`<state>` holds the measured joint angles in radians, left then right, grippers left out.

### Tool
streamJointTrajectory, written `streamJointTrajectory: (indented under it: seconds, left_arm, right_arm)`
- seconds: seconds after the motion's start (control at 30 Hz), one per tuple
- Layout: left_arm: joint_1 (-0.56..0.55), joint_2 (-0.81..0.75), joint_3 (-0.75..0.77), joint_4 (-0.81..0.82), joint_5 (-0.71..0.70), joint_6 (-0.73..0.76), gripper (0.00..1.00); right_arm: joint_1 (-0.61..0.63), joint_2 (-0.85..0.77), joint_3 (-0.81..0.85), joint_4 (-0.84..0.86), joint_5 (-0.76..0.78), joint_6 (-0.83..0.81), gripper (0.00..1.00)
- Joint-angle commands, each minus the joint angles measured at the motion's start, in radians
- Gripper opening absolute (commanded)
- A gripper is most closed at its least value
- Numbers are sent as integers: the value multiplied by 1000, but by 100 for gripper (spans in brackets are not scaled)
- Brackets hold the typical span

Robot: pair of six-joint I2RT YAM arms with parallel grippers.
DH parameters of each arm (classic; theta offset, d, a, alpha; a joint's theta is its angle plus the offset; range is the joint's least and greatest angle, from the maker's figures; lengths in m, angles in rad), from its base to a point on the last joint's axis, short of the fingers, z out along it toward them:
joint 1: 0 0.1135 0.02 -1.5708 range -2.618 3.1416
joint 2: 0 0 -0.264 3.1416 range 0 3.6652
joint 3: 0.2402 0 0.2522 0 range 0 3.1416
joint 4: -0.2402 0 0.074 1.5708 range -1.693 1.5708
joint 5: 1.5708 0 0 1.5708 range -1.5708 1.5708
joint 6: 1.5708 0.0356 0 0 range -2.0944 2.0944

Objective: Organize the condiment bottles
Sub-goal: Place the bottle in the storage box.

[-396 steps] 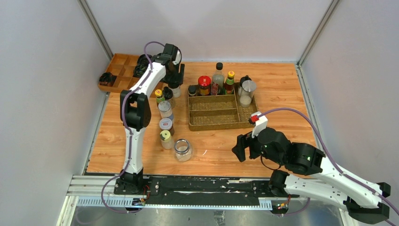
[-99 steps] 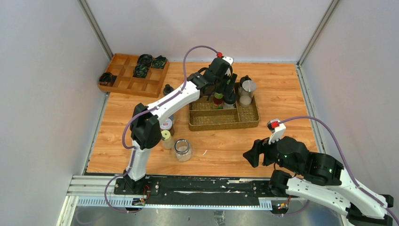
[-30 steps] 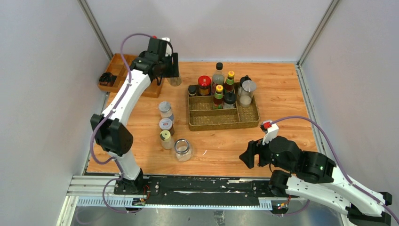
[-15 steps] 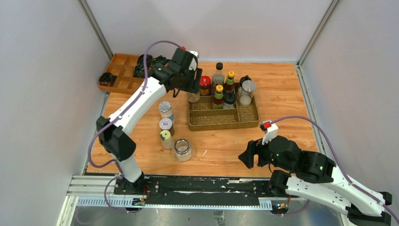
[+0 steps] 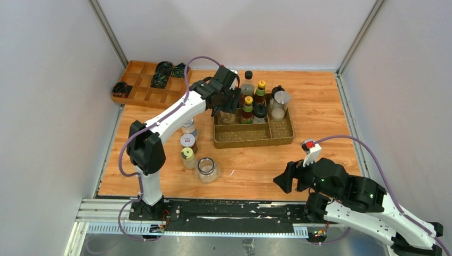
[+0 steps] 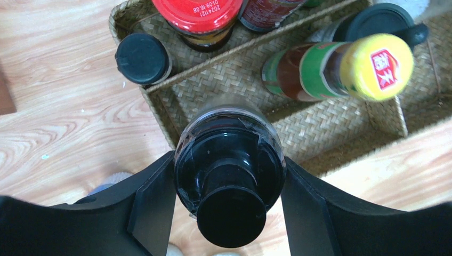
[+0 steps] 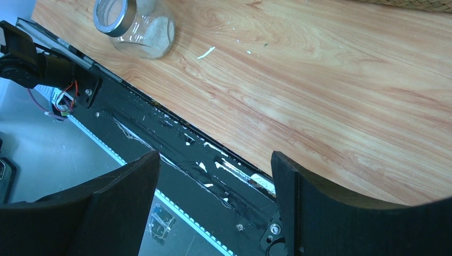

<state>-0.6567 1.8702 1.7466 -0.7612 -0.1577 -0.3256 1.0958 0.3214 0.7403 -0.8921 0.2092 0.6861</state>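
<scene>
Bottles [image 5: 247, 80] mostly stand in the tray [image 5: 255, 143] already, the left gripper [image 6: 229, 200] pinches a black-capped one [image 6: 229, 154] over its left end, four more [image 5: 187, 156] wait on the table [image 5: 320, 112] beside it, and the right gripper [image 7: 213, 160] hangs spread and empty.

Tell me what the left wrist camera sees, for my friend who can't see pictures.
The left gripper holds a black-capped bottle between its fingers, over the corner of a woven tray on a wooden table. Inside the tray stand a red-lidded jar, a small black-capped bottle and a yellow-capped sauce bottle.
</scene>
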Motion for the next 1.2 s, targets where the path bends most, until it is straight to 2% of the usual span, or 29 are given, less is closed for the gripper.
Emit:
streamJointTrajectory:
  seconds: [0.0, 0.5, 0.9, 1.03, 1.17]
  left_arm:
    - [-2, 41, -36, 117, -54, -7, 41]
    - [-26, 166, -27, 214, -82, -6, 40]
    - [-26, 143, 24, 202, -119, 21, 39]
    - [-26, 136, -8, 216, -98, 2, 38]
    - [-26, 94, -117, 310, -55, -25, 37]
  right_arm:
    - [15, -32, -18, -42, 9, 23, 81]
    - [15, -19, -24, -31, 3, 23, 82]
    - [15, -12, -37, -18, 0, 24, 82]
    - [15, -9, -40, -12, -2, 23, 82]
    - [15, -8, -42, -10, -6, 21, 82]
